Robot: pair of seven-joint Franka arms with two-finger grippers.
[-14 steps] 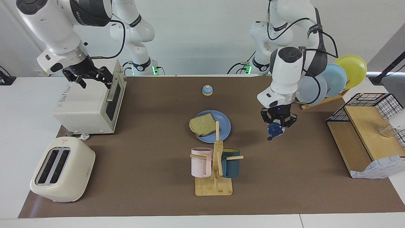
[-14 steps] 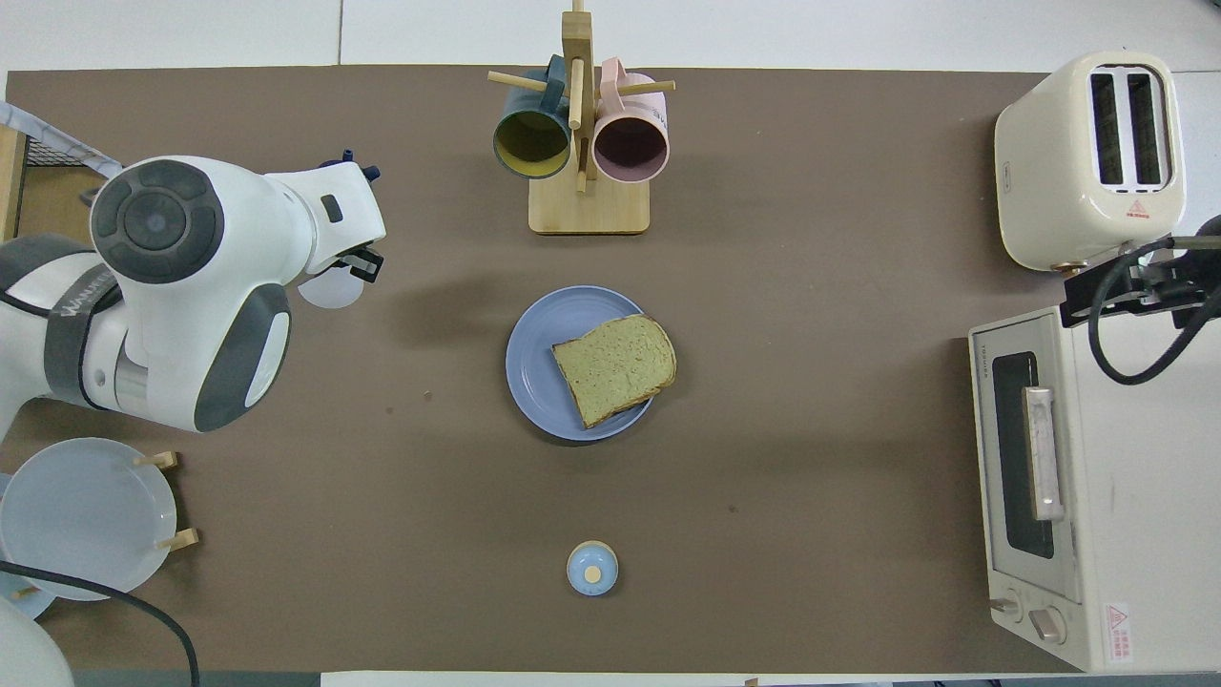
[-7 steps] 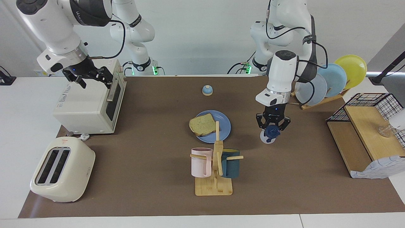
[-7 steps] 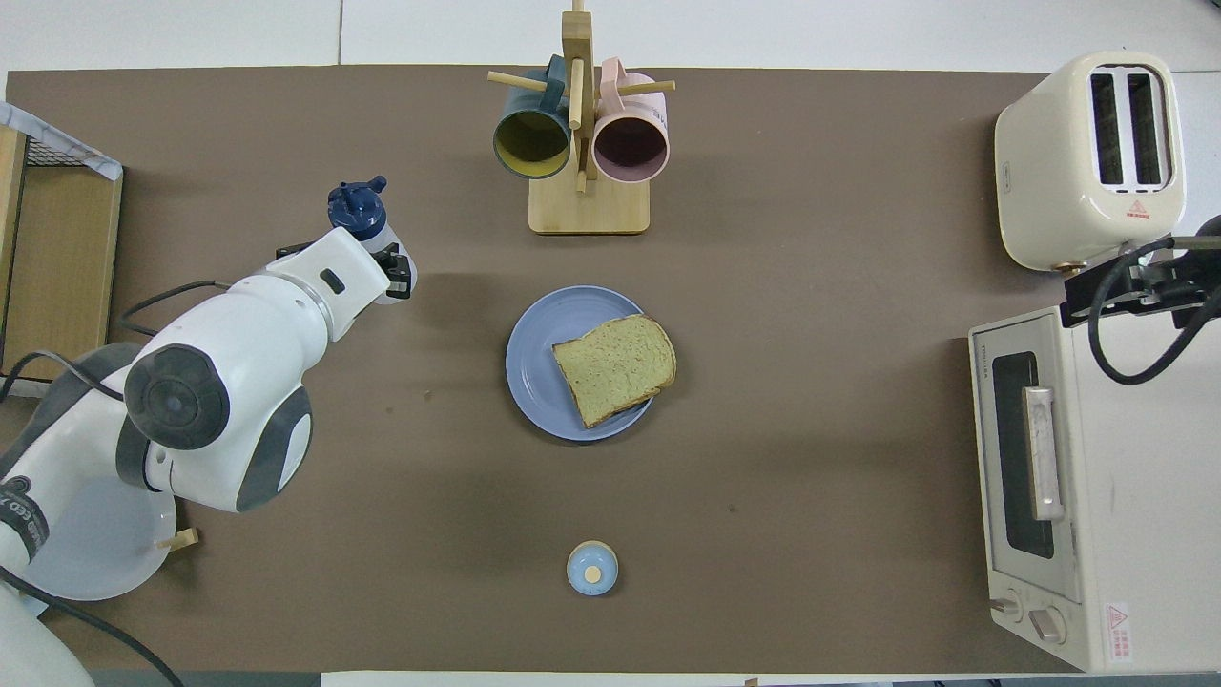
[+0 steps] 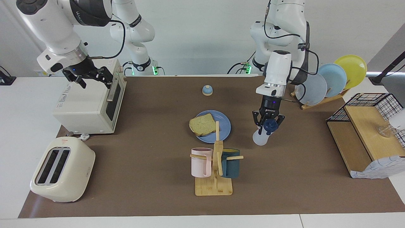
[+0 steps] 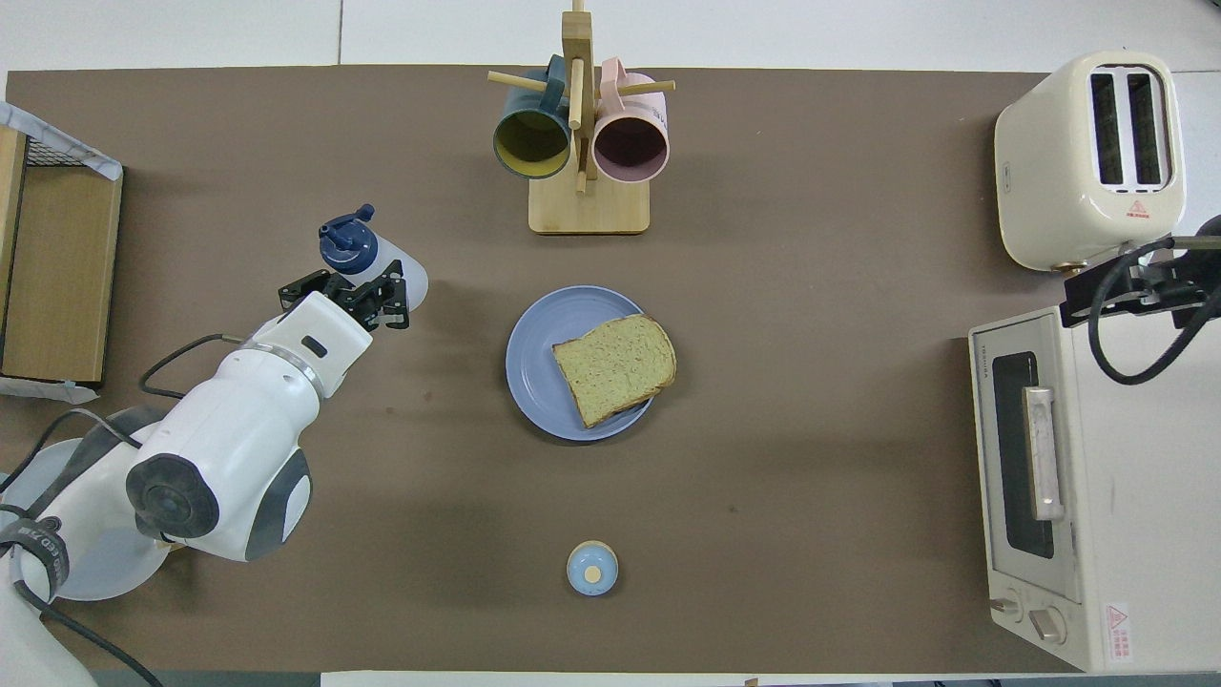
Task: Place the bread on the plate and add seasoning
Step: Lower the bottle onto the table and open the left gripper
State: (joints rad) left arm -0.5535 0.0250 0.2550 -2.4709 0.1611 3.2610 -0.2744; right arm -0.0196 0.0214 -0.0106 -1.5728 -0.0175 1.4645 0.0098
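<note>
Bread (image 5: 202, 124) flat on plate (image 5: 224, 124) at middle of desk (image 5: 142, 164), one crust corner overhanging plate rim toward right arm's end; same in overhead view: bread (image 6: 615, 368), plate (image 6: 534, 367).

Left claw (image 5: 267, 125) clenched on seasoning (image 5: 262, 137), gripped just below navy cap. Seasoning tilted, white body low and near the mat, cap up between the fingers; contact with desk not clear. Held beside plate toward left arm's end of desk, apart from plate. Overhead view: left claw (image 6: 345, 296), seasoning (image 6: 370, 260), cap pointing toward left arm's end.

Right claw (image 5: 91, 76) up over toaster oven (image 5: 85, 104) at the robots' edge, right arm's end. Waiting. Open.

Also on desk: bell (image 5: 207, 90) near robots' edge, middle; mug rack (image 5: 215, 171) with pink and teal mugs nearer the far edge than plate; toaster (image 5: 61, 169) at far corner, right arm's end; plate rack (image 5: 329, 84) and wire shelf (image 5: 367, 133) at left arm's end.
</note>
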